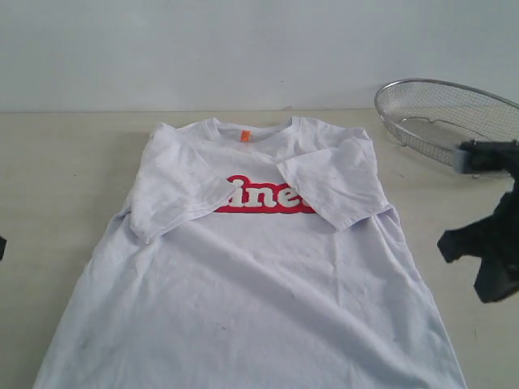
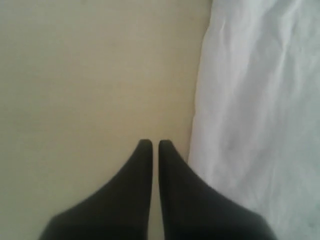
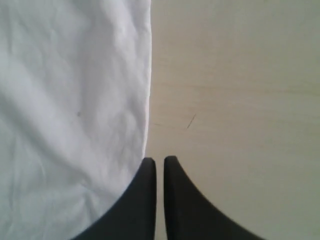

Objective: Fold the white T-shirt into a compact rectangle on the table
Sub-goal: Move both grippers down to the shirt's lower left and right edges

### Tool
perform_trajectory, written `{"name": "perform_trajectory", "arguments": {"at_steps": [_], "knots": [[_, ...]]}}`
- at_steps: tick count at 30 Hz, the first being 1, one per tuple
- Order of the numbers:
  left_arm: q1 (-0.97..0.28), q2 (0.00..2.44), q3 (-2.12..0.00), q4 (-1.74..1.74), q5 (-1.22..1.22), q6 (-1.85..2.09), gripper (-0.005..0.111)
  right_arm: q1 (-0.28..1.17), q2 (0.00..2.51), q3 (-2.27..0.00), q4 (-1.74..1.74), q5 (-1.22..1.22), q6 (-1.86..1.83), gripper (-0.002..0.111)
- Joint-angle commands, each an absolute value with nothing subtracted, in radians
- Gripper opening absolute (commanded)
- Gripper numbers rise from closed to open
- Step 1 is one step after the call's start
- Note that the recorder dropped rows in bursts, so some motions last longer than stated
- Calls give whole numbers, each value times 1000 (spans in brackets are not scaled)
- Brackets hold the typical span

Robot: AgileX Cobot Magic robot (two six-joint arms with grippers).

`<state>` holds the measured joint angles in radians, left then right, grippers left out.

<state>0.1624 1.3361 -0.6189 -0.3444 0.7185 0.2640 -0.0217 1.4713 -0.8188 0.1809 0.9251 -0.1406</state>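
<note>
The white T-shirt (image 1: 243,275) lies flat, chest up, in the middle of the tabletop (image 1: 57,178). Its collar and orange neck tag (image 1: 245,135) point toward the far wall (image 1: 203,49), and its hem runs off the near edge of the exterior view, so the long axis goes far to near. Both sleeves are folded in across the chest, the left sleeve (image 1: 174,190) and right sleeve (image 1: 336,182) each covering an end of the red lettering (image 1: 263,196).

Bare tabletop lies open down both long sides. At the far right a wire basket (image 1: 438,113) sits clear of the shirt, level with the collar. The dark right arm (image 1: 486,251) hangs in front of the basket, beside the shirt's right edge.

The left tool (image 2: 155,145) is pinched to a thin slit with nothing in it, over bare tabletop just beside the cloth edge. The right tool (image 3: 160,160) is just as narrow and empty, its tips right at the shirt's side edge. It does not touch the cloth.
</note>
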Motion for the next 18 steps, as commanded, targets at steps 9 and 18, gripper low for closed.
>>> {"name": "perform_trajectory", "arguments": {"at_steps": [9,18], "knots": [[165,1509,-592,-528,793,388,5,-28,1459,-614,343,833,-239,0],[165,1508,-592,-557,882,419,5,-28,1459,-540,352,997,-266,25]]}}
